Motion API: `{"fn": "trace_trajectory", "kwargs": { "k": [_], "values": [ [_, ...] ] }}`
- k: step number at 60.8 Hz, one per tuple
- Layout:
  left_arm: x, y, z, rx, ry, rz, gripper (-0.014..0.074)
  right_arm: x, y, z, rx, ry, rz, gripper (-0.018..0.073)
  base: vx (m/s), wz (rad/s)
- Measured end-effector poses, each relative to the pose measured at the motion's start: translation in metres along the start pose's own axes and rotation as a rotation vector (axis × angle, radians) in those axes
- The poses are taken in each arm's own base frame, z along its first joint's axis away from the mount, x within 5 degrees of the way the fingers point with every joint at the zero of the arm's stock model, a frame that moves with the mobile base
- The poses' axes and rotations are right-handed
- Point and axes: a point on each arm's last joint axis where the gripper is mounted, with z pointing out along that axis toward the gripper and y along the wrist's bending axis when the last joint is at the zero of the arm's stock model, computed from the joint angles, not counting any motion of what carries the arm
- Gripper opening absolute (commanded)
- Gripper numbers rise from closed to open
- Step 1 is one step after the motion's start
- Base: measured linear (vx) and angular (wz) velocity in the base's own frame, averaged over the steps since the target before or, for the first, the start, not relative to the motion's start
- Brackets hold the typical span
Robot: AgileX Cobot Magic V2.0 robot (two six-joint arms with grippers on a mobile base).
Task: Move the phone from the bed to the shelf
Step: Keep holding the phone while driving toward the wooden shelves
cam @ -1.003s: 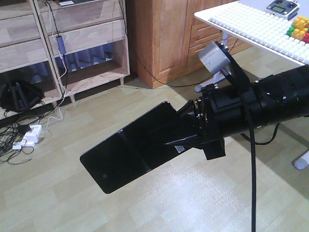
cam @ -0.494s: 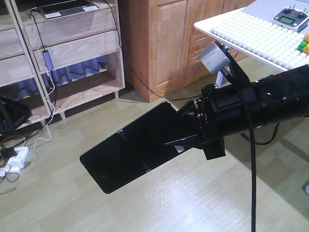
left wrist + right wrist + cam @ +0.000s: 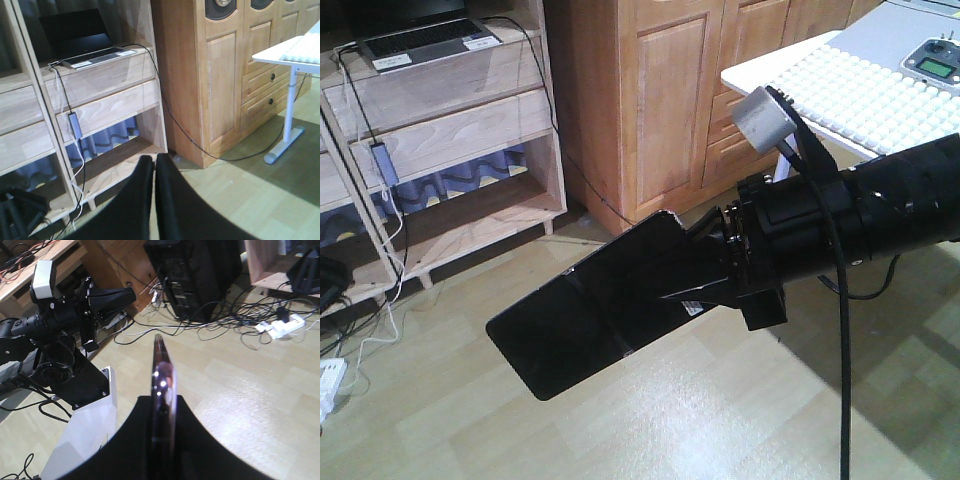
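The phone, a glossy black slab with a mid crease, hangs over the floor in the front view. My right gripper is shut on its near end. Seen edge-on in the right wrist view, the phone shows a pinkish shiny rim clamped between the two black fingers. The shelf of pale plank boards stands at the upper left, apart from the phone. My left gripper is shut with nothing in it, facing the shelf. The bed is out of view.
A silver laptop lies on the shelf's top board, with cables hanging down. An orange-brown wooden cabinet stands right of the shelf. A white table with a studded board and a controller is at right. A power strip and cords lie on the floor.
In the front view the shelf, cabinet and table have slid down the frame and grown nearer. The right arm and the phone keep the same place in the frame.
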Motion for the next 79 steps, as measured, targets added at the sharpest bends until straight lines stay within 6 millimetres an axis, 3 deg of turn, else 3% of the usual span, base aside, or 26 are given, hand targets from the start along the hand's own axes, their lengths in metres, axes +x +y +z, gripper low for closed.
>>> {"fn": "trace_trajectory", "kwargs": {
  "k": [79],
  "values": [
    [0.0,0.0,0.0,0.0,0.0,0.0,0.0001,0.0,0.0,0.0,0.0,0.0,0.0,-0.0002,0.38,0.07]
  ]
}}
